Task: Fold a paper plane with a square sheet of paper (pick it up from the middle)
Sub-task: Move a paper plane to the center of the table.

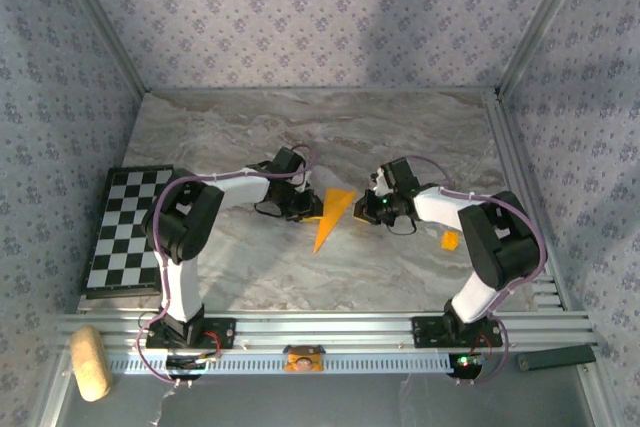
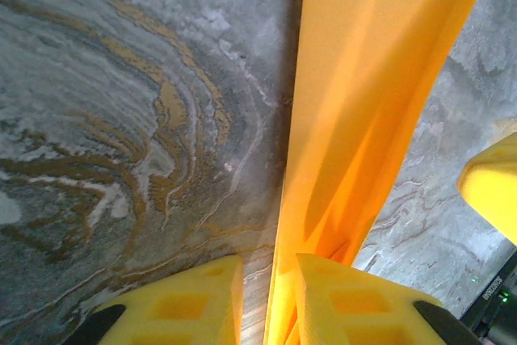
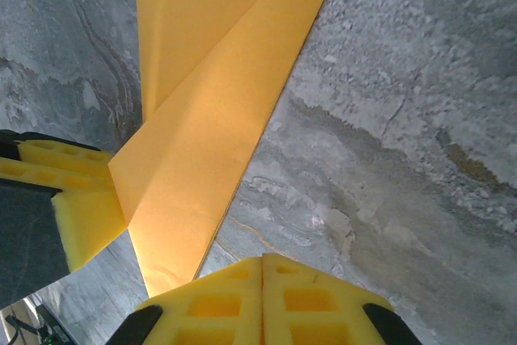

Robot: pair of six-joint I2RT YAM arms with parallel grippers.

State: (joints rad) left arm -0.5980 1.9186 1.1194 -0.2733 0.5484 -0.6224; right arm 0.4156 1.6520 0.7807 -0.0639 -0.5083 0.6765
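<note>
The square sheet of paper lies folded into a slim orange-yellow paper plane (image 1: 330, 217) at the middle of the marble table, its sharp point toward the near edge. My left gripper (image 1: 308, 209) is at its left side. In the left wrist view the plane's raised ridge (image 2: 363, 103) stands between the fingers of that gripper (image 2: 269, 280), against the right finger, with bare table showing beside the left finger. My right gripper (image 1: 362, 209) is just right of the plane. Its fingertips (image 3: 262, 262) are pressed together with nothing between them, beside the plane's wing (image 3: 210, 143).
A black-and-white chequered board (image 1: 128, 227) lies at the left edge of the table. A tiny orange bit (image 1: 449, 239) sits by the right arm. A tan roll (image 1: 88, 362) and a dark bar (image 1: 555, 357) lie beyond the near rail. Patterned walls enclose three sides.
</note>
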